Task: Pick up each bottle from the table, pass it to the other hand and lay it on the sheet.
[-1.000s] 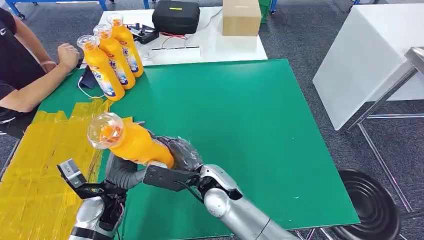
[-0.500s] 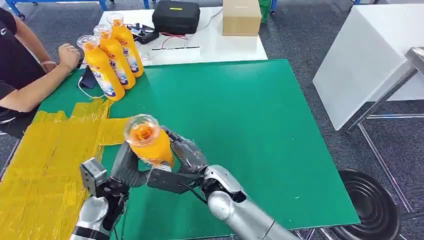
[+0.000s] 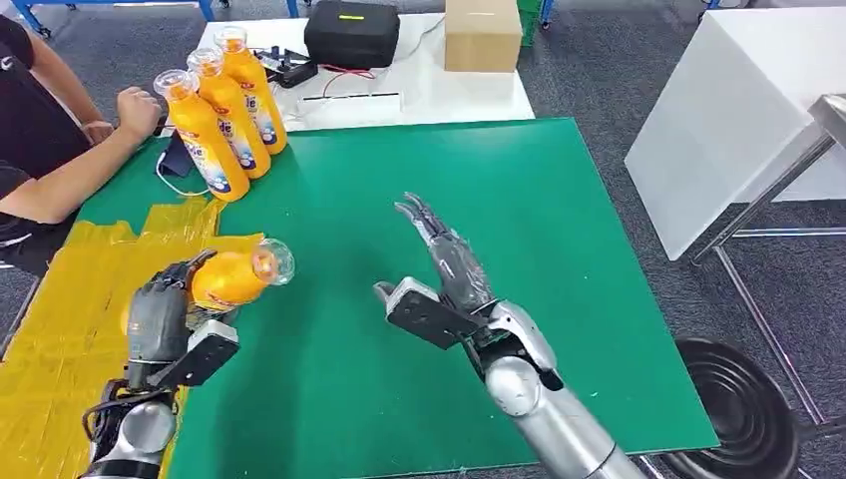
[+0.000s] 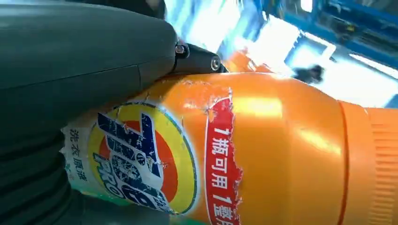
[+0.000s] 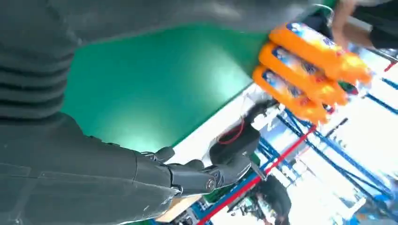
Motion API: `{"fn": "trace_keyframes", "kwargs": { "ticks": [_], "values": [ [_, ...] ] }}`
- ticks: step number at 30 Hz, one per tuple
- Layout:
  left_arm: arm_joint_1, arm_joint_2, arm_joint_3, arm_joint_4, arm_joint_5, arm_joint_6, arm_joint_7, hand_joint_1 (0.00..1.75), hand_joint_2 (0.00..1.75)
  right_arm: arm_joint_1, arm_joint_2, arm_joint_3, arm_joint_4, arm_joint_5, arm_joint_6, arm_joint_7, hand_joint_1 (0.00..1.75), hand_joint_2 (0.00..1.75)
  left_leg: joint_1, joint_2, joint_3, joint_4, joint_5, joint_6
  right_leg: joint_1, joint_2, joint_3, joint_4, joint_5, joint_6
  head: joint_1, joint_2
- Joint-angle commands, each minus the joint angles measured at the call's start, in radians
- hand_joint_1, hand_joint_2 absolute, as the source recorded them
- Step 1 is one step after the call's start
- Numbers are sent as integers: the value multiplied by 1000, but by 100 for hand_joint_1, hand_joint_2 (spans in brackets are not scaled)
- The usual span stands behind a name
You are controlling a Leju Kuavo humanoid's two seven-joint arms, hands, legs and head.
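Observation:
My left hand [image 3: 160, 321] grips an orange bottle [image 3: 234, 276] on its side in the air above the edge of the yellow sheet [image 3: 70, 339], clear cap toward the table's middle. Up close, the orange bottle [image 4: 263, 154] shows its worn label beside my left hand [image 4: 70, 61]. My right hand [image 3: 449, 264] hovers open over the green table [image 3: 519, 230], fingers stretched out, with nothing in it. Three more orange bottles [image 3: 219, 110] stand upright in a row at the far left; the right wrist view shows these bottles [image 5: 305, 70] past my right hand [image 5: 141, 178].
A person's arm [image 3: 75, 165] rests on the table at the far left near the standing bottles. Behind the green table a white table carries a black case [image 3: 351, 32] and a cardboard box [image 3: 482, 34]. A white bench [image 3: 738, 110] stands at the right.
The bottle passed from both hands into my left hand alone and swung left and down onto its side over the sheet's edge. My right hand let go, opened and drew back to the right.

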Motion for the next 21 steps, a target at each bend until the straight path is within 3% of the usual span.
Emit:
{"fn": "trace_keyframes", "kwargs": {
  "ticks": [1, 4, 12, 14, 15, 21],
  "values": [
    [-13, 83, 12, 230, -245, 75, 106, 175, 175, -11, -62, -16, -42, -10, 11, -3, 0, 0, 2, -1, 6, -1, -2, -2, 1, 0, 6, -1, -1, -1, 0, 0],
    [-23, 109, -27, 304, -347, 92, 159, 175, 175, -19, -70, -8, -40, -15, 12, -3, 0, 0, 1, -1, 4, 0, -1, -2, 1, 0, 5, -1, -1, -1, 0, 0],
    [-50, 136, -74, 413, -383, 66, 159, 175, 175, -27, -70, -4, -29, -24, 17, -4, 0, 0, 1, -2, 4, -1, -1, -2, 1, -1, 5, -1, -1, -1, 0, 0],
    [-103, 156, -104, 493, -380, 33, 160, 175, 175, -62, -57, 12, -14, -40, 30, 4, 0, 0, 1, -2, 4, 0, -1, -1, 1, -1, 4, -1, -1, 0, 0, 0],
    [-109, 155, -103, 505, -371, 29, 162, 0, 175, -63, -58, 14, -12, -41, 30, 6, 0, 0, 0, -1, 2, 0, 0, -1, 0, -1, 2, 0, 0, 0, 0, 0],
    [-106, 155, -98, 503, -350, 38, 154, 0, 175, -55, -67, 18, -10, -40, 31, 6, 0, 0, 0, -1, 5, -1, 0, -1, 0, 0, 5, -1, 0, 0, 0, 0]
  ]
}}
